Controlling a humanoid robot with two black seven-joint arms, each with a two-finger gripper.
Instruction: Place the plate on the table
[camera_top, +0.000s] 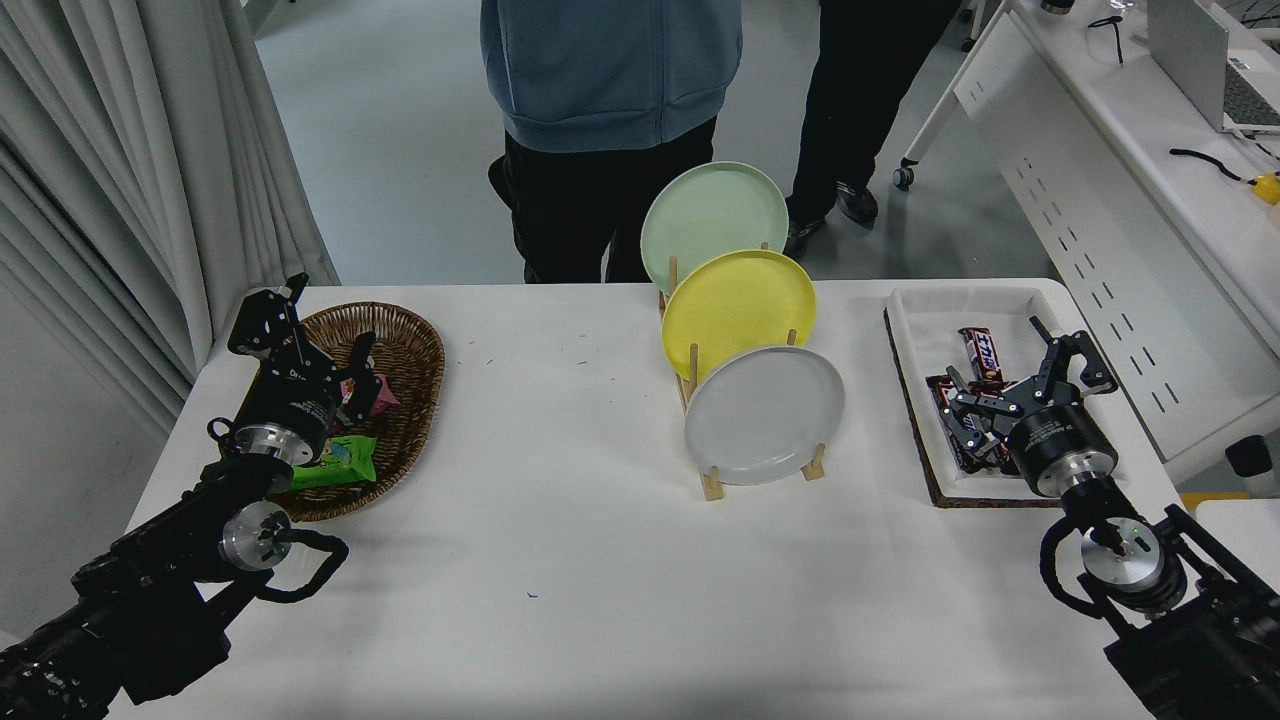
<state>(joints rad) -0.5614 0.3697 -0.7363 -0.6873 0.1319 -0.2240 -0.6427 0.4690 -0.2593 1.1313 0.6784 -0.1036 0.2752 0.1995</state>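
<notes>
The light grey plate (765, 414) stands on edge in the front slot of a wooden rack (712, 486) at the middle of the white table (560, 560). A yellow plate (738, 312) and a pale green plate (713, 222) stand behind it in the same rack. My right gripper (1010, 375) is open and empty, to the right of the rack, above a white tray. My left gripper (318, 340) is open and parked at the lower left, over a wicker basket.
A white tray (920, 330) with chocolate bars (985, 355) sits at the right. A wicker basket (415, 350) with snack packets (335, 462) sits at the left. Two people (610, 90) stand at the far side. A white perforated desk (1100, 230) with a laptop is at the right.
</notes>
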